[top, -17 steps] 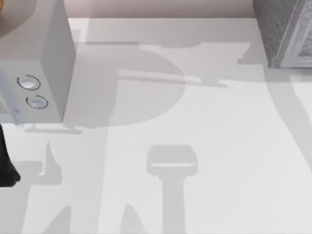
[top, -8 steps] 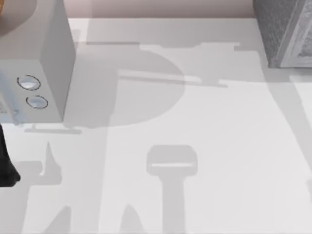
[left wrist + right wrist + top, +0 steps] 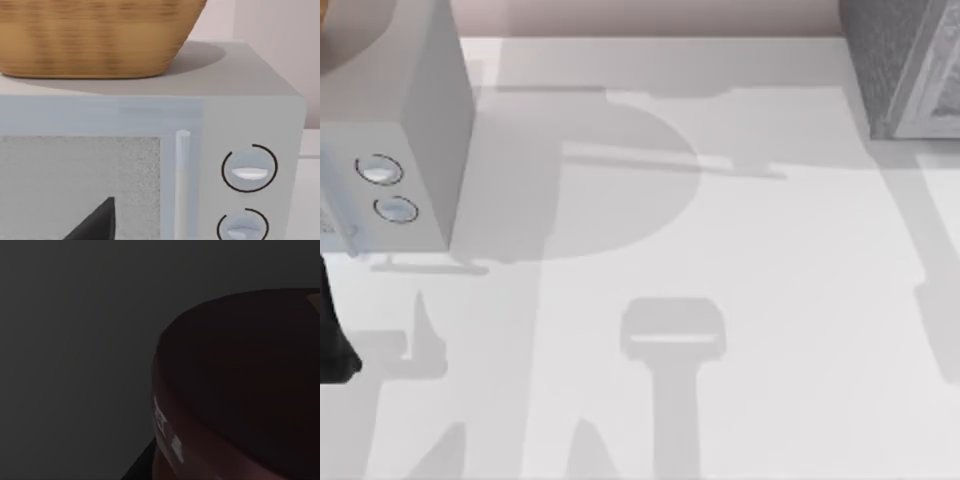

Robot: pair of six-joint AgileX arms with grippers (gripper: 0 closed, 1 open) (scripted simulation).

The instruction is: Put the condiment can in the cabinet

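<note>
The condiment can shows large and dark red in the right wrist view. The grey cabinet [image 3: 895, 70] stands at the table's back right corner, cut off by the picture's edge. My left arm [image 3: 332, 340] is a black shape parked at the left edge, in front of the microwave. In the left wrist view one dark fingertip [image 3: 95, 222] of the left gripper points at the microwave door [image 3: 80, 185]. The right wrist view is dark.
A pale grey microwave [image 3: 420, 130] with two round knobs [image 3: 380, 170] stands at the back left. A wicker basket [image 3: 90, 35] sits on top of it. The white table [image 3: 770, 300] carries broad shadows across its middle.
A shadow on the table's right side has slid from beside the cabinet toward the front right edge. The left arm has not moved.
</note>
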